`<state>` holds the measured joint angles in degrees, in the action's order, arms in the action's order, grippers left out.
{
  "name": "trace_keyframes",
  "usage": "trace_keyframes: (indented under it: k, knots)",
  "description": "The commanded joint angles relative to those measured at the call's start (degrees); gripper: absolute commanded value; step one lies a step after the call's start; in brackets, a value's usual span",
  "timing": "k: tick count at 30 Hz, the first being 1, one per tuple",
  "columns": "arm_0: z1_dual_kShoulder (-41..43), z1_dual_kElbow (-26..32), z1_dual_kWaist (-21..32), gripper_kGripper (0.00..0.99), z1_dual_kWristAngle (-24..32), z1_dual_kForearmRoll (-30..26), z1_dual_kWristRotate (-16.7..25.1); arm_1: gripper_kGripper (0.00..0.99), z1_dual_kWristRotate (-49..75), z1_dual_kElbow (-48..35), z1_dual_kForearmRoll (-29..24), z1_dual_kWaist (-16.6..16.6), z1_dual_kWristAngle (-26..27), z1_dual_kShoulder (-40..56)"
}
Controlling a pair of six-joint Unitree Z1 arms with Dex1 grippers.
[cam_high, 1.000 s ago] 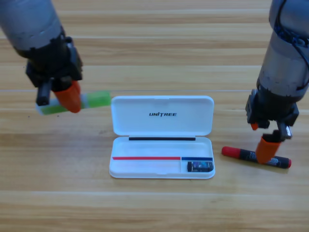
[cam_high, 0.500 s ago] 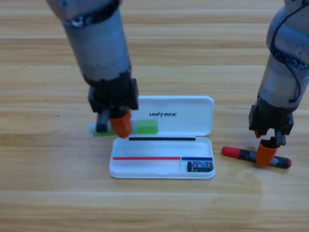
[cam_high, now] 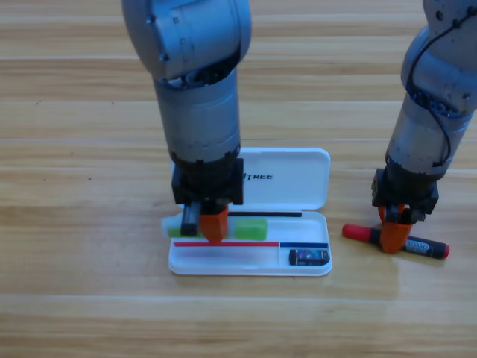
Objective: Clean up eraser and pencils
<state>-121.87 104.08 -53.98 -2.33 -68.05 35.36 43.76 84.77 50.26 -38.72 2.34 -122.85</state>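
We take the open white case (cam_high: 298, 195) at mid-table as our reference. The left gripper (cam_high: 206, 225) sits over the left part of the case's tray, its orange jaws clamped on the green pen (cam_high: 250, 228), which lies crosswise above the long compartment with one end poking past the case's left wall. We see the eraser (cam_high: 309, 257) lying in the small compartment at the tray's right end. To the right of the case, on the wooden table (cam_high: 82, 298), lies the red-capped black marker (cam_high: 395, 242). The right gripper (cam_high: 395, 233) points down onto the marker's middle; we cannot tell its grip.
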Motion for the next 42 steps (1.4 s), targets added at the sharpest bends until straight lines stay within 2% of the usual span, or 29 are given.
trace_keyframes:
  k: [1, 2, 3, 10, 25, 30, 42]
  knots:
    - [-4.61, 0.43, -1.3, 0.0, -1.18, 0.55, -0.55, 0.109, 1.15, -2.68, -0.69, 0.67, -0.41, -5.99]
    - [-4.96, 0.6, -1.3, 0.0, -1.45, 0.64, -0.46, 0.008, 1.24, -2.68, -0.69, 0.67, -0.85, -5.99]
    - [-5.4, 0.87, -1.3, 0.0, -1.62, 0.73, -0.46, 0.0, 1.33, -2.77, -0.69, 0.67, -1.11, -5.99]
    - [-7.42, 1.13, -1.21, 0.0, -2.15, 1.52, -0.29, 0.0, 1.77, -3.3, 0.37, 0.67, -2.16, -3.88]
    - [-9.53, 0.69, -0.77, 0.0, -2.15, 3.28, -0.55, 0.0, 2.21, -0.57, 9.6, -1.97, -2.69, 8.51]
    - [-9.53, 0.95, -0.07, 0.0, -2.15, 3.28, -0.46, 0.0, 2.21, -0.04, 10.48, -2.67, -2.6, 11.06]
    - [-8.92, 0.87, 1.43, 0.0, -2.15, 3.28, -0.29, 0.0, 2.21, 1.19, 10.83, -2.76, -2.34, 10.09]
